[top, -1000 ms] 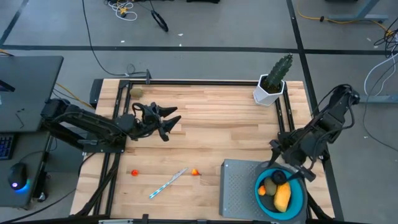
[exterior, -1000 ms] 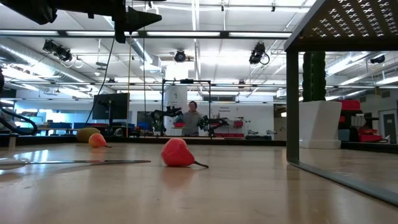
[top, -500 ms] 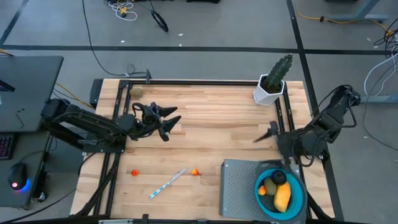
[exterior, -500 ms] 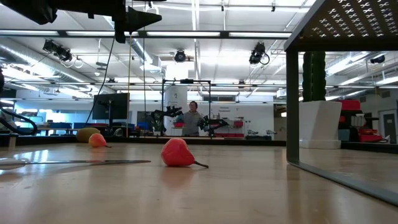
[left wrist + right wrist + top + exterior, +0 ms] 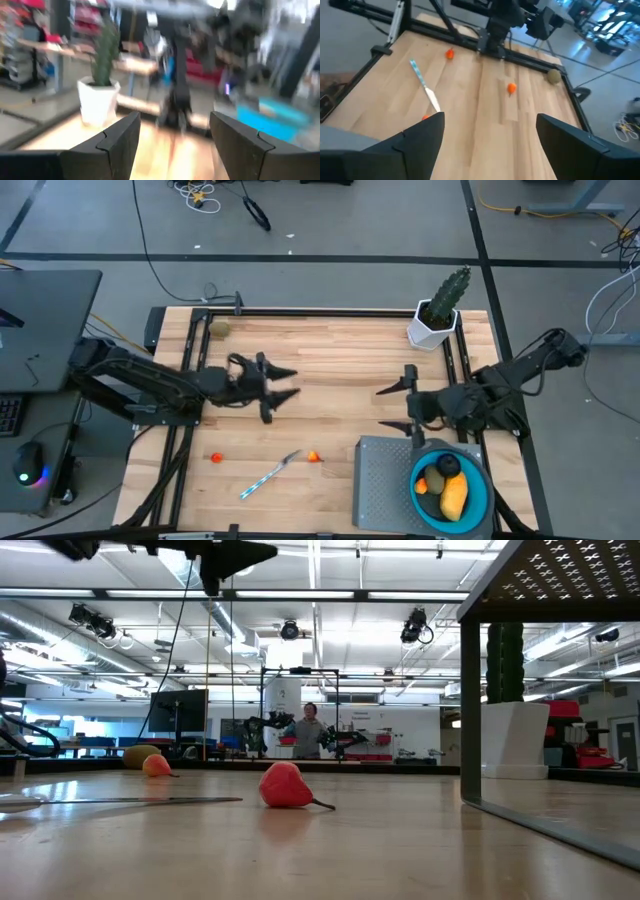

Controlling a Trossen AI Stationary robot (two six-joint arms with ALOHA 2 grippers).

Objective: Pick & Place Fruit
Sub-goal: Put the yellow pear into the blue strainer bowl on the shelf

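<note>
1. My right gripper (image 5: 404, 408) is spread wide and empty, over the desk (image 5: 340, 370) just beside the blue bowl (image 5: 478, 498). Left gripper (image 5: 282, 385) also spread and empty, well away from the bowl.
2. In the bowl I count four pieces: yellow oblong (image 5: 455, 498), olive-brown oval (image 5: 437, 480), black ball (image 5: 449, 466), small orange one.
3. On the desk, well apart from the bowl: two tiny orange-red fruits (image 5: 314, 456) and (image 5: 216, 458), with the white-and-blue stick (image 5: 268, 475) between them. Right wrist view hints at a third; can't confirm.
4. One olive piece (image 5: 219, 328) sits at the far corner from the bowl.
5. The tiny ones look light, smooth and likely to roll, I think. Pinch across the middle, low to the desk.
</note>
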